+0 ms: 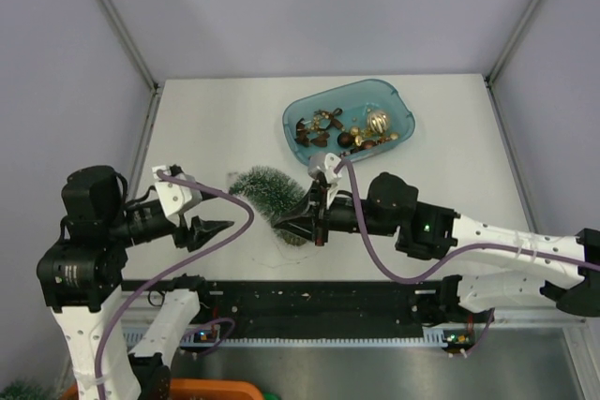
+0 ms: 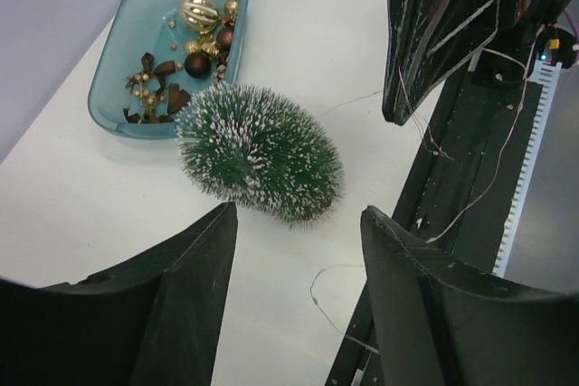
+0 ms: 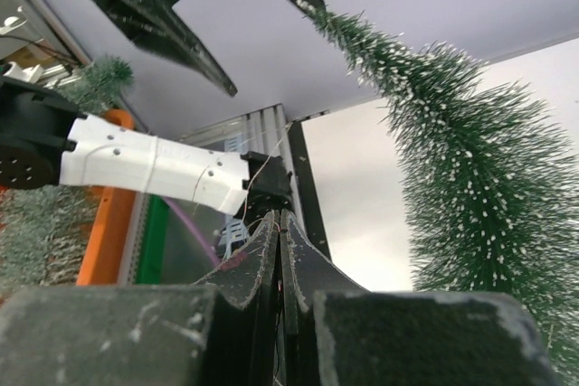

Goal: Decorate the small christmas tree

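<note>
The small christmas tree (image 1: 269, 194) stands on the white table between my two grippers, dark green with white-frosted bristles (image 2: 258, 151); its base is hidden. My left gripper (image 1: 214, 228) is open just left of the tree, and nothing is between its fingers (image 2: 298, 214). My right gripper (image 1: 281, 222) is at the tree's near right side and is shut on a thin wire (image 2: 418, 128), which trails from its tip (image 3: 281, 216) to the table. The tree (image 3: 470, 187) fills the right of the right wrist view.
A translucent blue tray (image 1: 398, 96) behind the tree holds gold and brown ornaments (image 2: 199, 11). A black rail (image 1: 309, 302) runs along the table's near edge. An orange bin (image 1: 206, 389) and another green tree (image 1: 19, 389) sit below the table.
</note>
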